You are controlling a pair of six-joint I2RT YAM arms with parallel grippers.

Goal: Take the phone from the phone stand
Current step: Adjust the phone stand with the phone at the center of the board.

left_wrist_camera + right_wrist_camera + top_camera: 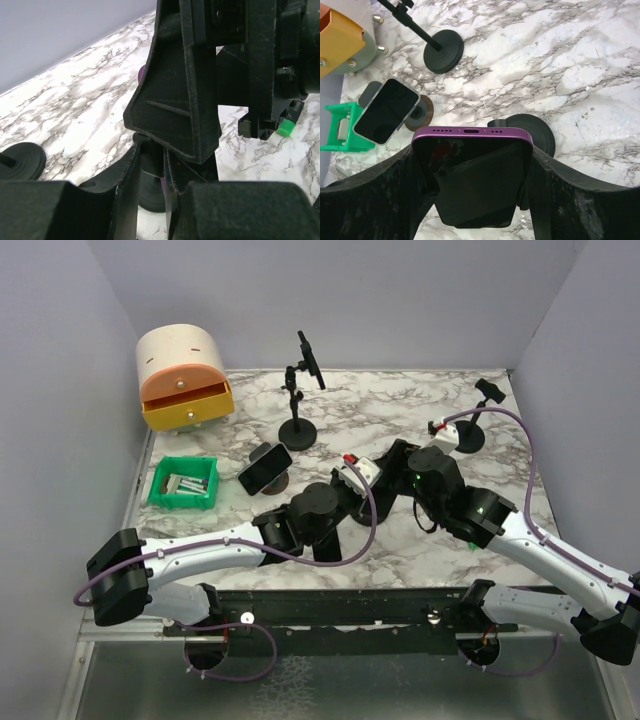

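A purple phone (472,170) with a dark screen sits between my right gripper's (472,152) two fingers, which press on its long sides. The round black base of its phone stand (532,131) shows just behind it. In the left wrist view my right gripper's black finger (175,100) fills the middle, with a sliver of the purple phone (141,75) at its edge. My left gripper (150,160) is shut on the stand's thin post below the cradle. From above, both grippers meet at mid-table (395,472) and hide the phone.
A second phone (265,467) leans on a round wooden stand to the left. An empty black clamp stand (297,430) is behind it, another small stand (465,435) at the back right. A green bin (184,483) and a cream and yellow drawer box (183,375) occupy the left side.
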